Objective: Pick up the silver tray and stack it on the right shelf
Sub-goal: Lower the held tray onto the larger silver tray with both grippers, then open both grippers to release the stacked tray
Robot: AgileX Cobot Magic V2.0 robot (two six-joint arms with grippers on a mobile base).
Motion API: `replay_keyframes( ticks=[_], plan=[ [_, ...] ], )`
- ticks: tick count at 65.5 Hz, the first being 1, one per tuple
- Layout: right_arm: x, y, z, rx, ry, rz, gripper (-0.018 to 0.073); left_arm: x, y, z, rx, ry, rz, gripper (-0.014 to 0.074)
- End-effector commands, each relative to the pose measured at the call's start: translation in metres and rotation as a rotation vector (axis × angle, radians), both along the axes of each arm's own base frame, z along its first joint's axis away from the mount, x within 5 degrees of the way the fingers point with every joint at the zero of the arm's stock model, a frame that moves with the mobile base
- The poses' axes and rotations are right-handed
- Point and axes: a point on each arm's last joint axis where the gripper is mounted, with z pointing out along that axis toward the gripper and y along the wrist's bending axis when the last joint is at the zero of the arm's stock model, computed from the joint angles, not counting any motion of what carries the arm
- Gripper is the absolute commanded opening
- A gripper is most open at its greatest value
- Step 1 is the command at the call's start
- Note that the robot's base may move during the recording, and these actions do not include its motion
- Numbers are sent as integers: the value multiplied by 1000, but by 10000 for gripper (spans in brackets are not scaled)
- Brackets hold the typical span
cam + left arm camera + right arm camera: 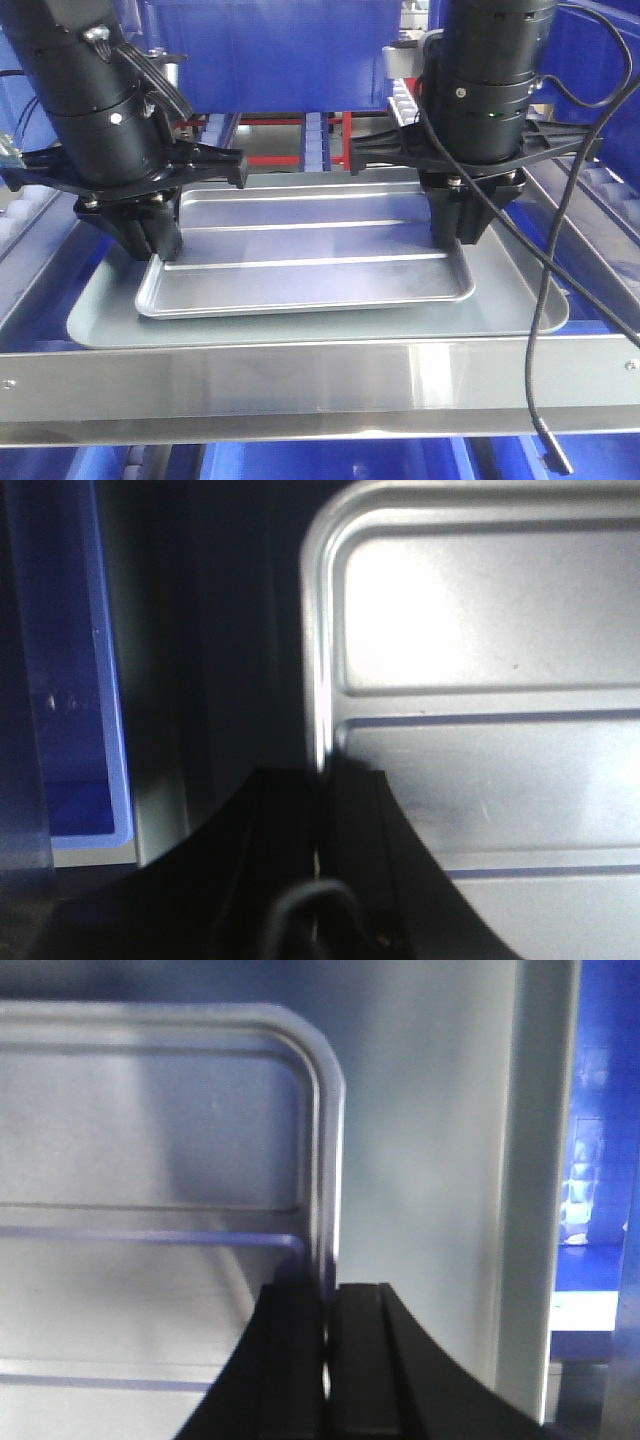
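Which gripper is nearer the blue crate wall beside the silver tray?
Left. The left gripper pinches the silver tray rim on the side facing the blue crate; the right gripper clamps the opposite rim.

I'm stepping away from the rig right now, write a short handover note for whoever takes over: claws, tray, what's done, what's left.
Left claw: shut on the silver tray at its left rim.
Right claw: shut on its right rim.
The tray sits over the larger grey tray, behind the right shelf's front rail; whether it rests on it or is slightly lifted is unclear.
Done: both-sided grasp, tray at the shelf.
Left: confirm it is seated, open both claws, withdraw.
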Motion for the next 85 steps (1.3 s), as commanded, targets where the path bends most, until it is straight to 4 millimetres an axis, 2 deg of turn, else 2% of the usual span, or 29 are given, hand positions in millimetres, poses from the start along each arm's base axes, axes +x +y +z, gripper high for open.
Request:
replay_keyframes(
  ticks=[1, 27, 30, 36, 39, 44, 49, 53, 62, 76, 80, 85],
  plan=[
    [6, 12, 37, 144, -174, 35, 57, 2, -15, 32, -131, -140, -45, -92],
    [4, 11, 36, 130, -154, 29, 66, 3, -15, 32, -133, -142, -45, -92],
    [4, 11, 36, 129, -153, 29, 92, 2, -14, 31, -127, -135, -44, -92],
    [4, 11, 36, 128, -151, 28, 213, 2, -13, 30, -112, -123, -42, -79],
    [4, 10, 36, 127, -149, 28, 288, 2, -11, 30, -91, -126, -50, -27],
    [4, 9, 36, 124, -146, 24, 414, 2, -11, 30, -80, -130, -56, 110],
    [4, 6, 35, 108, -134, 16, 487, 2, -11, 30, -80, -130, -56, 230],
    [6, 0, 35, 89, -127, 4, 487, 2, -9, 29, -61, -124, -56, 261],
    [10, -12, 34, 78, -114, -33, 488, 6, 3, 27, -29, -95, -23, 263],
    [11, -12, 35, 83, -121, -34, 483, 11, 12, 27, -45, -77, 25, 261],
    [11, -12, 35, 83, -120, -34, 429, 11, 12, 27, -49, -82, 24, 222],
    [10, -12, 35, 80, -116, -35, 251, 11, 11, 29, -55, -79, 29, 102]
  ],
)
